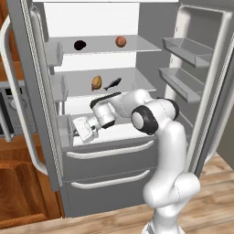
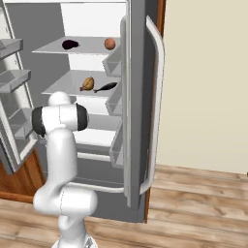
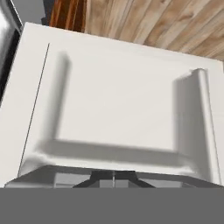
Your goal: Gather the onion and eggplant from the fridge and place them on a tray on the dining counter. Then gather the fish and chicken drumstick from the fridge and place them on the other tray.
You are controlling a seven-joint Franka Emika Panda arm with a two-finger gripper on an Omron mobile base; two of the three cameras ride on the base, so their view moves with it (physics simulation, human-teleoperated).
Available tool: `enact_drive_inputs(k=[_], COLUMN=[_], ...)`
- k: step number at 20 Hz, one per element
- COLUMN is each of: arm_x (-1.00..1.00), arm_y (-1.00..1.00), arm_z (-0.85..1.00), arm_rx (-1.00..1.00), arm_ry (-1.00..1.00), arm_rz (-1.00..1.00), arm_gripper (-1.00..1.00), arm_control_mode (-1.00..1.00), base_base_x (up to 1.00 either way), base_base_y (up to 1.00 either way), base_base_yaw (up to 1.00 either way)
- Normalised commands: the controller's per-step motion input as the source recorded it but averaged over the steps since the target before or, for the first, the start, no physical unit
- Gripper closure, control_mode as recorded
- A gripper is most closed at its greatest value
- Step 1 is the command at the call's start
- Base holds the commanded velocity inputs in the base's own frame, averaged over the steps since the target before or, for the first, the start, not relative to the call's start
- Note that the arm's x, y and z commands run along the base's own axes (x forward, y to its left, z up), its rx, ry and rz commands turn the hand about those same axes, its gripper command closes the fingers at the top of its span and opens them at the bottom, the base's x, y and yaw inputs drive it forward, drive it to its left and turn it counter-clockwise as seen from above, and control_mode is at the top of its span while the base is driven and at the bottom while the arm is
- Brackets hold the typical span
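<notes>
Left base view, round orange onion (image 1: 120,41), glossy dark eggplant (image 1: 80,45), smooth white shelf (image 1: 137,45), claw (image 1: 81,129) pressed together, empty.

A grey fridge (image 1: 109,173) stands with both doors swung open, its white interior brightly lit and its two lower drawers carrying pale bar handles. Light wooden plank floor (image 2: 193,203) runs beneath. Reddish-brown wooden cabinets (image 1: 18,192) stand to one side; a plain cream wall (image 2: 208,82) rises on the other.
</notes>
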Motion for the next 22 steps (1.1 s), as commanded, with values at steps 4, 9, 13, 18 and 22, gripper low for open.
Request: enact_drive_inputs(k=[4, 9, 13, 18, 22], arm_x=[-0.72, -0.7, -0.88, -0.99, -0.71], arm_y=[1.0, 0.93, 0.2, -0.68, -0.75], arm_z=[0.2, 0.19, 0.07, 0.0, 0.15], arm_rx=[0.0, 0.0, 0.0, 0.0, 0.0], arm_ry=[0.04, 0.02, 0.0, 0.0, 0.01], arm_rz=[-0.09, -0.1, -0.25, -0.38, -0.3], arm_gripper=[1.0, 1.0, 1.0, 1.0, 1.0], arm_control_mode=[-1.0, -1.0, -1.0, -1.0, -1.0], base_base_x=[0.0, 0.0, 0.0, 0.0, 0.0], base_base_y=[0.0, 0.0, 0.0, 0.0, 0.0], base_base_yaw=[0.0, 0.0, 0.0, 0.0, 0.0])
